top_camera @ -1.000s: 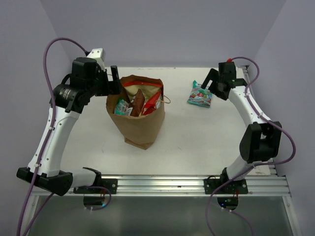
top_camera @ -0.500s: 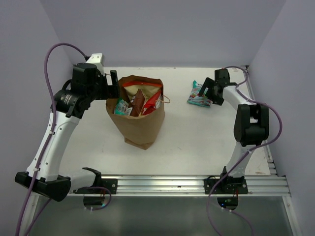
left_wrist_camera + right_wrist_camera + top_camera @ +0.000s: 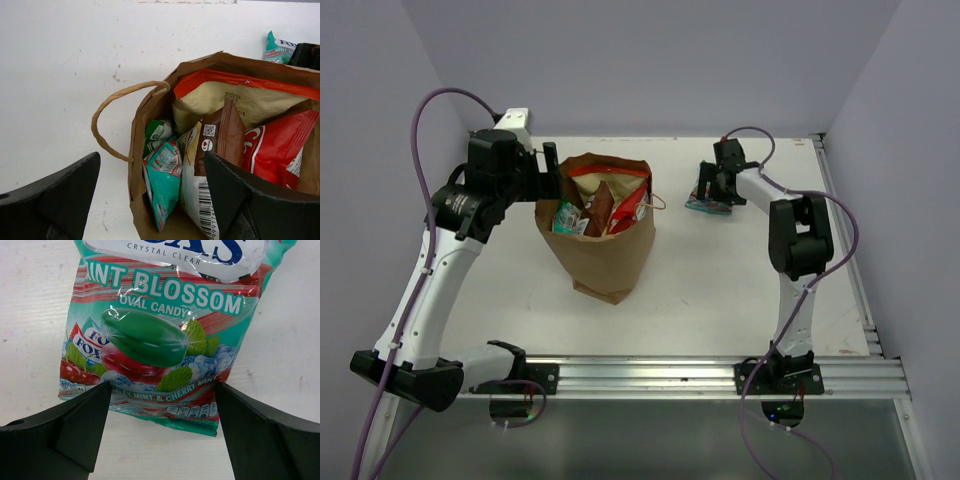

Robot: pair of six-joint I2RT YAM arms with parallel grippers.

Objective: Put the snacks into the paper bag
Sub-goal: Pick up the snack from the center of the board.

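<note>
Only R wrist reads candy bag (image 3: 159,335) label | R end effector (image 3: 161,390) spread | L end effector (image 3: 151,157) spread at paper bag (image 3: 200,62)

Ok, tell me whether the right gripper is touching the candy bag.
Cannot tell. In the right wrist view the right gripper straddles the lower end of the candy bag, overlapping its corners; neither contact nor gap shows.

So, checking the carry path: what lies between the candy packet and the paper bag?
Nothing but bare white table, seen in the top view; only the paper bag's loop handle juts toward the candy packet.
</note>
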